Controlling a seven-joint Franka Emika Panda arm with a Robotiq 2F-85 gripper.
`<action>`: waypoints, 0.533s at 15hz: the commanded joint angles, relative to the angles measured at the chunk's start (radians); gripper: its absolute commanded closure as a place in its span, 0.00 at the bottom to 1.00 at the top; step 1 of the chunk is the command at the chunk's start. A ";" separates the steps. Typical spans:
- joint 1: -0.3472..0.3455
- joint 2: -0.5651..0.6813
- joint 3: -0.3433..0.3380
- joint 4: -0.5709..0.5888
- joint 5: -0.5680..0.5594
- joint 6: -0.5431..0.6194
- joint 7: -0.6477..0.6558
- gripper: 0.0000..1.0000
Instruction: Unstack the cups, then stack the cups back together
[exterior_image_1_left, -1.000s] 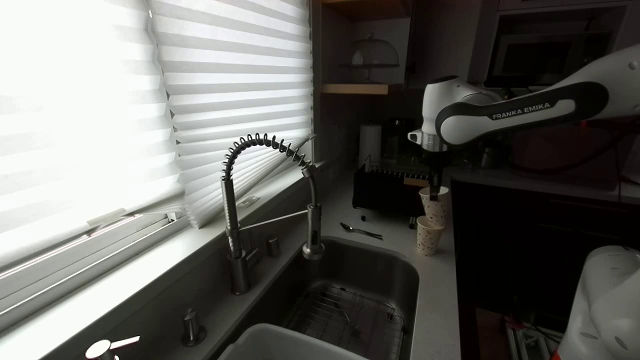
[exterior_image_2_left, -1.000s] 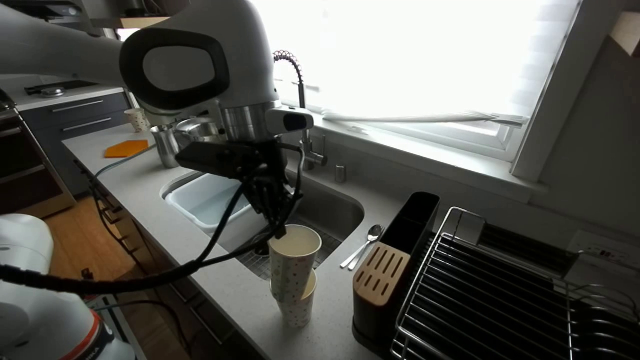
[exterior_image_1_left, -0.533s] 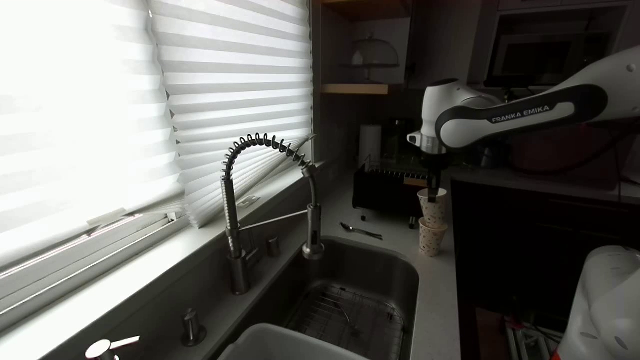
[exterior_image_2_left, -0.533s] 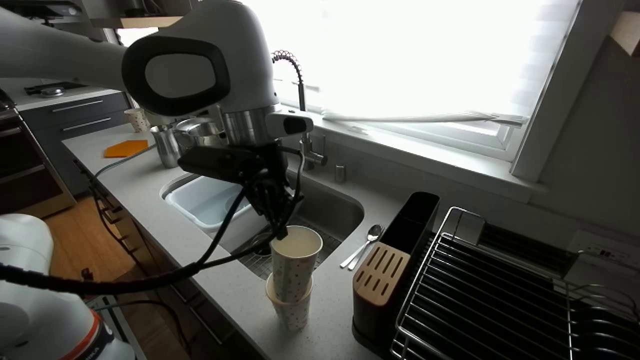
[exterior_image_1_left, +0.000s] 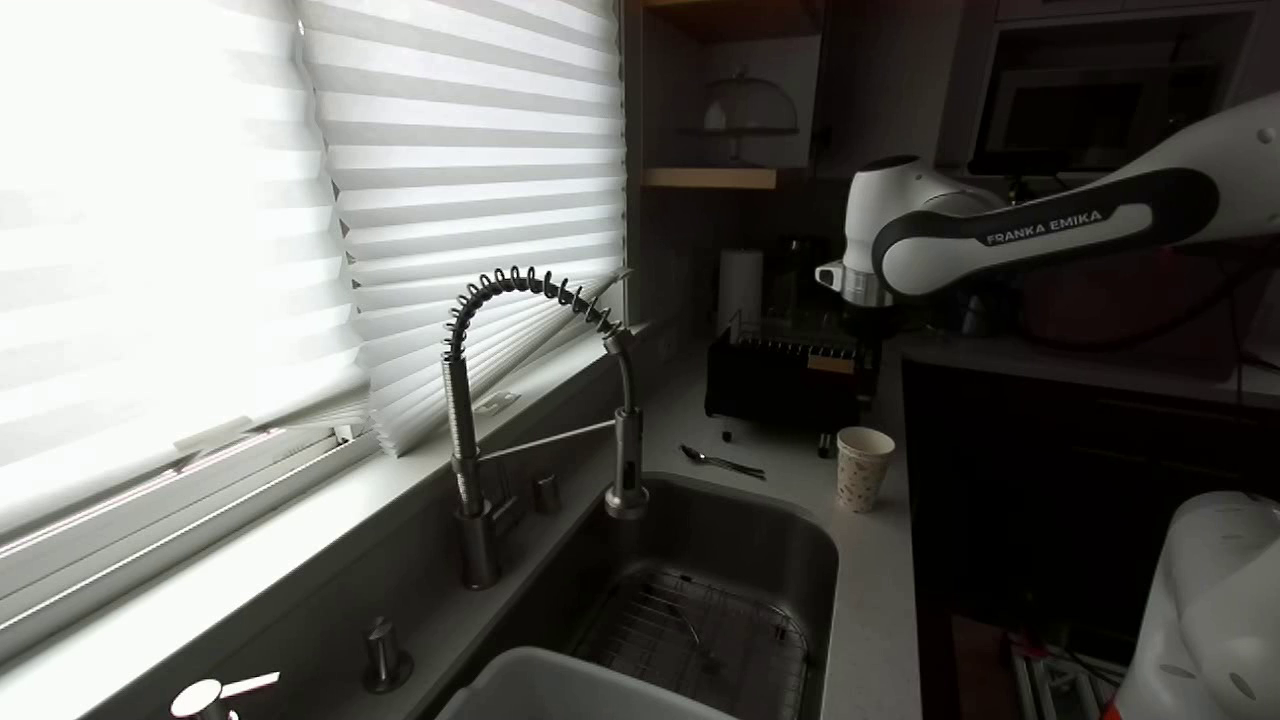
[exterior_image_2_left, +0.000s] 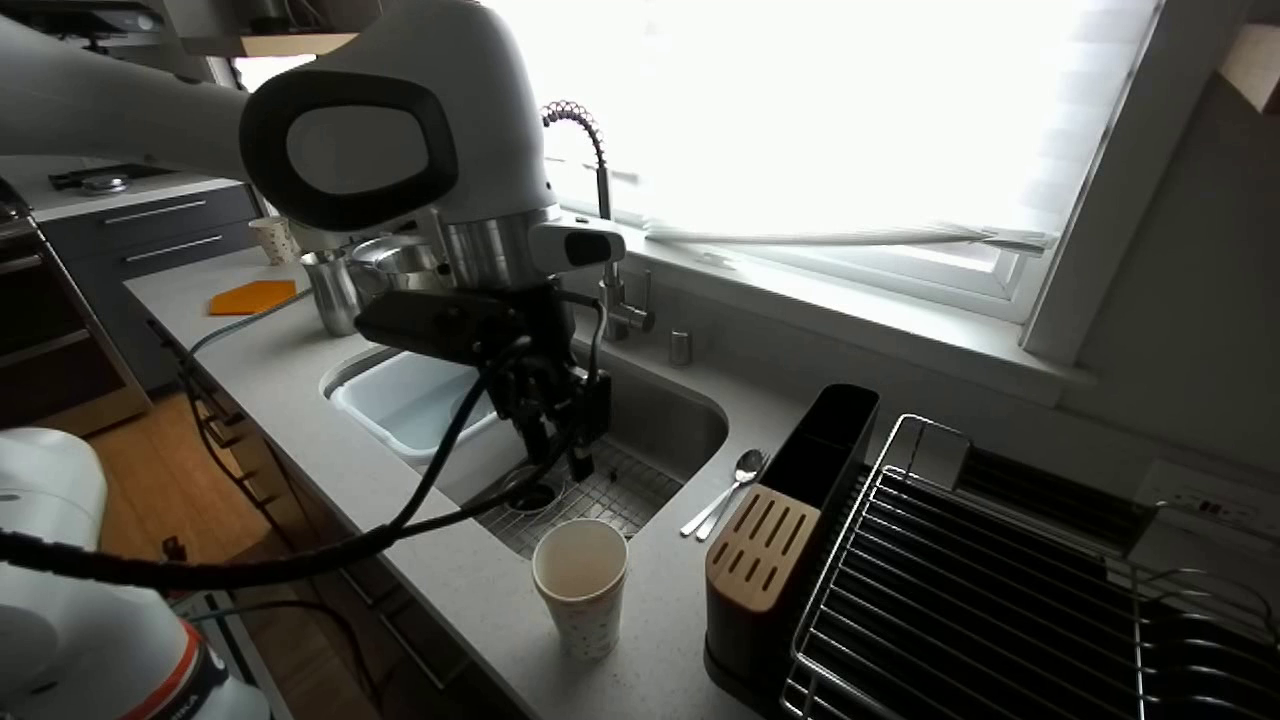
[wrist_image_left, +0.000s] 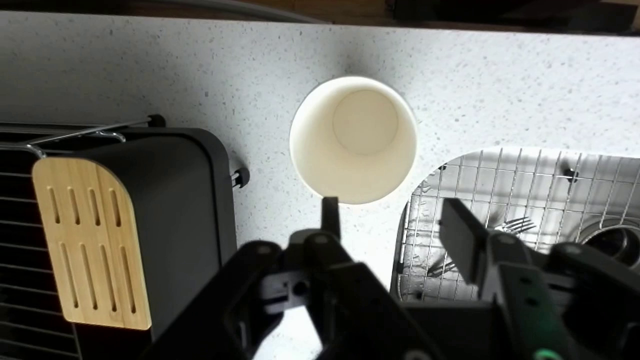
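The cups (exterior_image_2_left: 590, 625) stand upright at the counter's front edge, nested so closely that they look almost like one cream-white speckled cup. Both exterior views show them, the stack (exterior_image_1_left: 862, 475) rising beside the sink corner. Looking down in the wrist view, I see the open mouth of the upper cup (wrist_image_left: 352, 150); the lower one is hidden beneath it there. My gripper (wrist_image_left: 390, 202) is open above the stack, its fingers (wrist_image_left: 330, 217) spread with nothing between them. In an exterior view the gripper (exterior_image_2_left: 560, 462) hangs clear above the rim, toward the sink side.
A black holder with a wooden slotted top (wrist_image_left: 90, 245) and a wire dish rack (exterior_image_2_left: 960, 600) flank the cups. A spoon and fork (exterior_image_2_left: 728, 490) lie near the sink (exterior_image_2_left: 690, 400). The coiled faucet (exterior_image_1_left: 530, 280) arches over it. Another speckled cup (exterior_image_2_left: 272, 242) stands far along the counter.
The upper cup was in my gripper, partly inside the lower one. My fingers have since opened, and that cup has dropped down into the lower cup. The arm has barely moved.
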 joint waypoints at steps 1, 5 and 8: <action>-0.004 -0.030 -0.002 -0.002 0.001 0.002 0.017 0.11; -0.010 -0.044 -0.002 0.033 0.012 -0.038 0.030 0.00; -0.016 -0.057 -0.003 0.051 0.012 -0.062 0.043 0.00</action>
